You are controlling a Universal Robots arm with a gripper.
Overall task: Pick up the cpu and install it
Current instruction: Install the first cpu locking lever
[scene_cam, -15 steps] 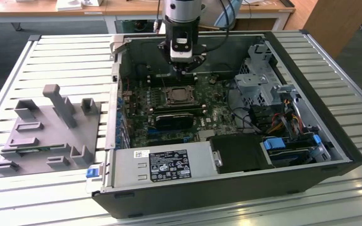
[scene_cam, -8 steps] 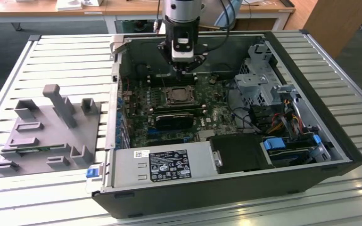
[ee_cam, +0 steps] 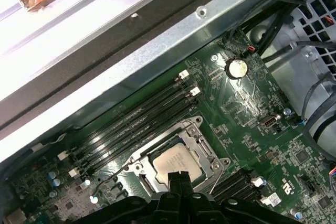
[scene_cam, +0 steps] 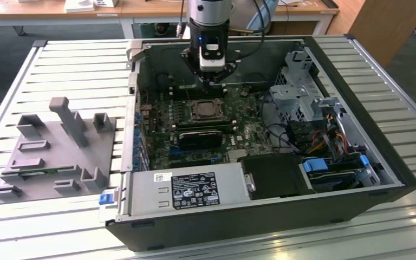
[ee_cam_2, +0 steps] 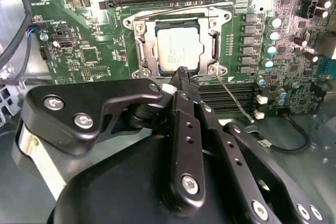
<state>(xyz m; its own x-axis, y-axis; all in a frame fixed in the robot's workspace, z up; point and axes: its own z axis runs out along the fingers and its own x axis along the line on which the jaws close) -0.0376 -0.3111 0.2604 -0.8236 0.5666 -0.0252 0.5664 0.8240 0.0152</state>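
1. We saw a slatted metal counter carrying everything in the scene.
2. An open computer case lay on it, taking up the middle and the exterior view's right, with its inside facing up.
3. A grey holder fixture with upright blocks sat on the counter at the exterior view's left, just beside the case.
4. A grey power supply filled the near corner of the case, and a metal drive cage stood at the exterior view's right.
5. The green motherboard lay flat on the case floor, with rows of memory slots just beside the socket.
6. The arm came down from the far side over the board.
7. A black block sat on the near side of the socket.
8. The claw pointed down at the socket; in both wrist views its fingers were pressed together and pinched nothing.
9. The cpu lay flat in the socket frame, its silver top up, directly under the claw tip; we could not tell whether the two touched.
10. A coin battery sat on the board, well apart from the socket.
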